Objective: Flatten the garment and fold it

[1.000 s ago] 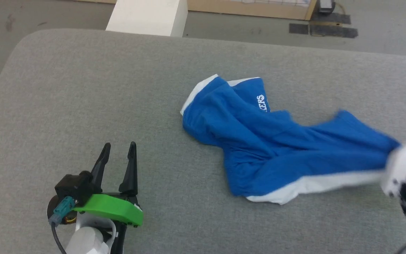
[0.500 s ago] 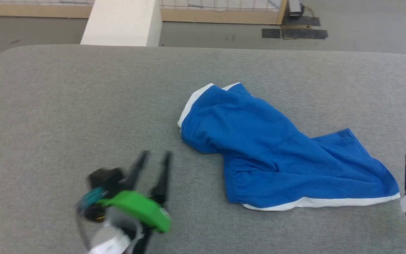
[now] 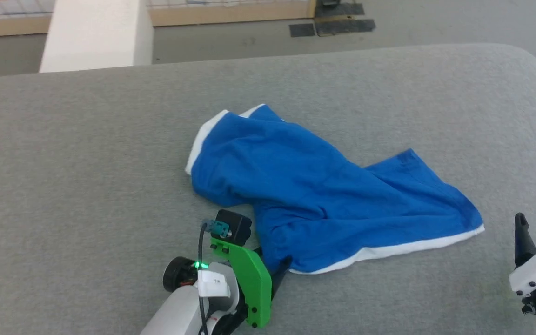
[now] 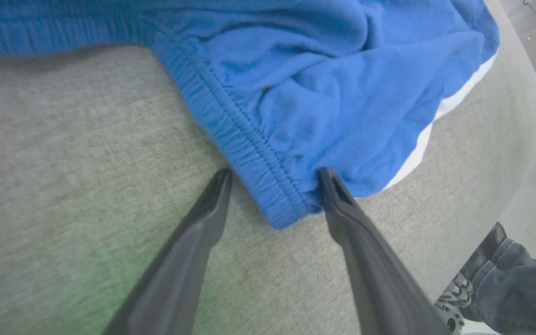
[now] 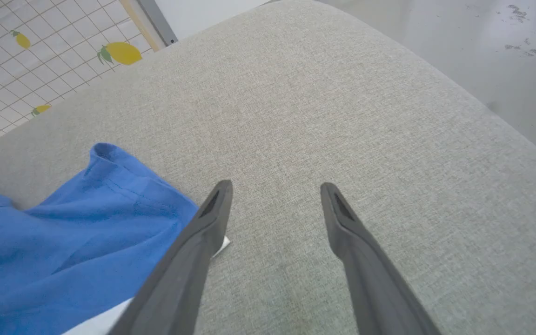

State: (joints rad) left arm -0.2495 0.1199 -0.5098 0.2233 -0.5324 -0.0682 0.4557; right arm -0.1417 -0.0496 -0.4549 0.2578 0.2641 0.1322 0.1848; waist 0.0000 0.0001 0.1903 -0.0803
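Right end effector (image 3: 535, 223) has let go of the shorts (image 3: 324, 195) since a sec ago and pulled off to the lower right of head view. Its fingers stand spread w/ nothing btwn them, just clear of the white hem corner. In right wrist view it (image 5: 275, 185) hangs over bare grey tabletop (image 5: 342, 107), w/ the shorts (image 5: 63, 232) at lower left beside one finger. Left end effector (image 3: 275, 274) has come across from lower left to the near edge of the shorts, bottom centre of head view. White lettering seen before is now covered by cloth. Cam has swung too, so the whole scene sits shifted.

Left wrist view: left end effector (image 4: 275, 173) is spread wide, not clenched. The gathered waistband (image 4: 272, 195) corner lies btwn the two fingers, and the right-hand finger touches cloth.

Shorts lie mid-tabletop, rumpled. One leg points to upper left w/ white trim, the other to the right w/ a white hem along the near edge.

White pillar (image 3: 93, 35) stands upper left, beyond the tabletop. Jeans leg (image 4: 519, 284) of a person shows at lower right of left wrist view. Lemon-print sheet (image 5: 40, 60) is at upper left of right wrist view.
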